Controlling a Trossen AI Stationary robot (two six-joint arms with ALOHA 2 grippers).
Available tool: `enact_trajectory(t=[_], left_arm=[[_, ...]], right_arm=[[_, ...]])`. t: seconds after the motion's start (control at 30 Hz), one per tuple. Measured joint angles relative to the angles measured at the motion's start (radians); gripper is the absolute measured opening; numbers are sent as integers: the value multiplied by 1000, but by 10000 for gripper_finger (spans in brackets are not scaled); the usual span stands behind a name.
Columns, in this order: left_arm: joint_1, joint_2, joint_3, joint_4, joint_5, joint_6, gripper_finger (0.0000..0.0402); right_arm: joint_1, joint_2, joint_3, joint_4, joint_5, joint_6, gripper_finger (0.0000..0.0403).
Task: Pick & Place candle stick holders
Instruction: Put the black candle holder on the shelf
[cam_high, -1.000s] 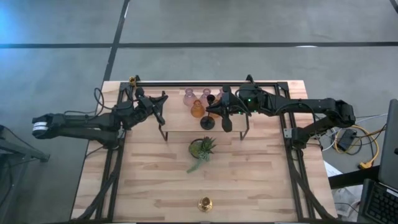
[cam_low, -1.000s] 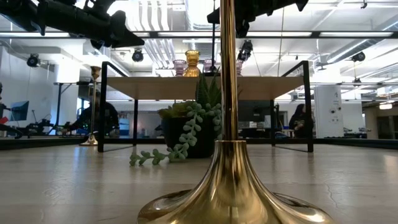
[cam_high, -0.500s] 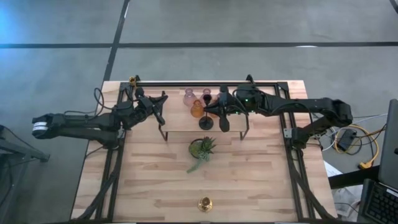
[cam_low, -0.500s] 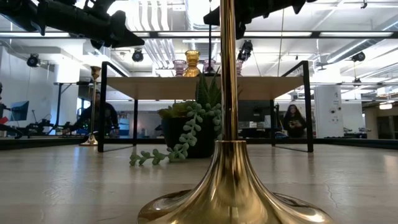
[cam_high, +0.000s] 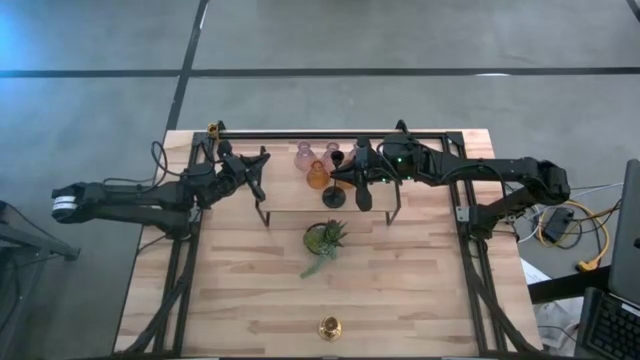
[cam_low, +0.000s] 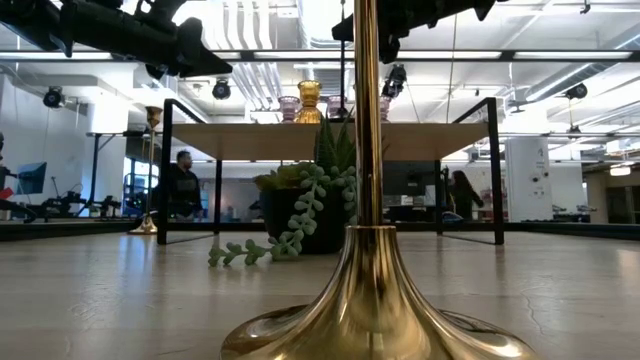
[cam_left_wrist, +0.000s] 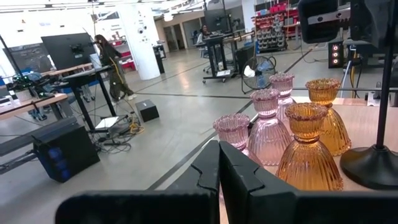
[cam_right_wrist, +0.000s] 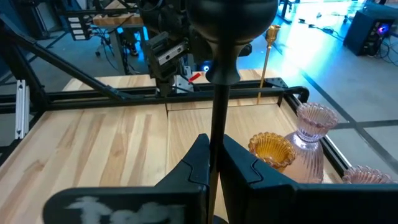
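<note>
- Right tool (cam_high: 352, 180) over the raised shelf (cam_high: 290, 196) at the far side of the table (cam_high: 420, 290), fingers (cam_right_wrist: 194, 163) clamped on the slim stem of the black candle stick holder (cam_high: 331, 199).
- Black holder upright, stem (cam_right_wrist: 218, 118) running up between the fingers to a rounded cup; round base near the shelf's front edge, though contact with the shelf not clear from above.
- Left tool (cam_high: 253, 170) at the shelf's left end, fingers (cam_left_wrist: 208, 174) pressed together with nothing between them, pointed toward the cluster of glass holders.
- On the shelf, a tight group: three pale pink glass holders (cam_left_wrist: 266, 126) and two amber glass holders (cam_left_wrist: 310, 152), bulbous and ribbed, touching or just beside one another, behind the black holder.
- From above, an amber holder (cam_high: 317, 176) at the front of the group, pink ones (cam_high: 304, 155) behind it.
- Small green potted plant (cam_high: 325, 240) on the table in front of the shelf, a strand trailing toward the near left.
- One brass candle stick holder (cam_high: 329, 327) alone at the table's near edge, upright, well apart from the shelf; wide flared base (cam_low: 378, 310) filling the low view.
- Second brass candle stick holder (cam_high: 212, 130) at the far left corner of the table, beside the frame.
</note>
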Motion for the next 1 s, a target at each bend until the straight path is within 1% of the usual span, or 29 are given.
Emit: enact_trajectory(t=[0.5,1.0], left_arm=[[0,0,0,1,0,0,7],[0,0,0,0,0,0,7]], right_arm=[[-3,9,0,8,-27,-11,8],[-4,12,2,23,-21,11,8]])
